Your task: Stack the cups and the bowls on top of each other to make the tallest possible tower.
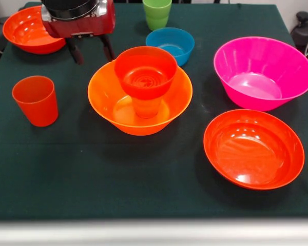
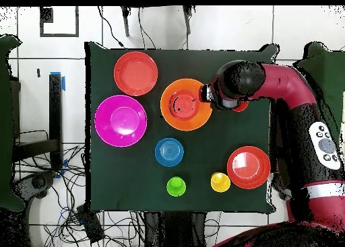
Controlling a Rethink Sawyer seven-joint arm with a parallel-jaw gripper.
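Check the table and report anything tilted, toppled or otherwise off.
Nothing is spilled or toppled. The one oddity: in the large orange bowl, a small red-orange bowl perches on a narrower orange cup, overhanging it all round. It looks level but top-heavy.

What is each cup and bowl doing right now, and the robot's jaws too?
Large orange bowl: upright, holds the tower.
Orange cup: standing inside it.
Small red-orange bowl: perched on that cup.
Red-orange cup: upright, alone.
Magenta bowl: upright, empty.
Near red-orange bowl: upright, empty.
Far red-orange bowl: upright, empty.
Blue bowl: upright, empty.
Green cup: upright.
Yellow cup: upright.
Gripper: jaws open, holding nothing.
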